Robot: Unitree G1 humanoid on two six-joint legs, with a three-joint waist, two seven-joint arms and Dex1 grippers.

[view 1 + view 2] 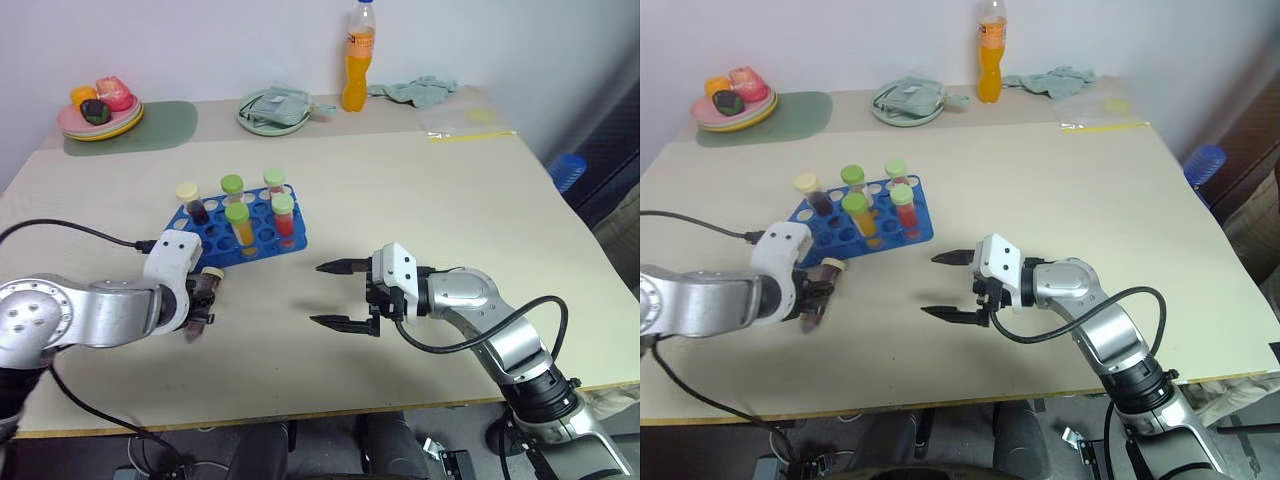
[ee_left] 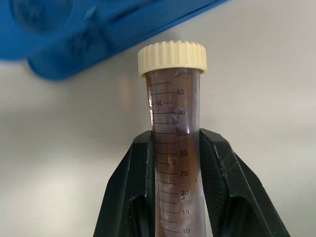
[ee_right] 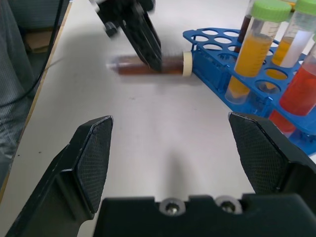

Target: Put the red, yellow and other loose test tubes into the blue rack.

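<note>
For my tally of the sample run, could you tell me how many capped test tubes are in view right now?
6. Five stand upright in the blue rack; the beige-capped dark tube lies level in front of the rack, clamped in the left gripper. None seems hidden.

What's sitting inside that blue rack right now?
The blue rack holds five capped tubes upright: a dark one, two yellow-orange and two red. Several holes stay empty. How far the tubes reach below the holes is hidden by the rack.

Bright even light, soft shadows, right wrist view motion-blurred
</note>
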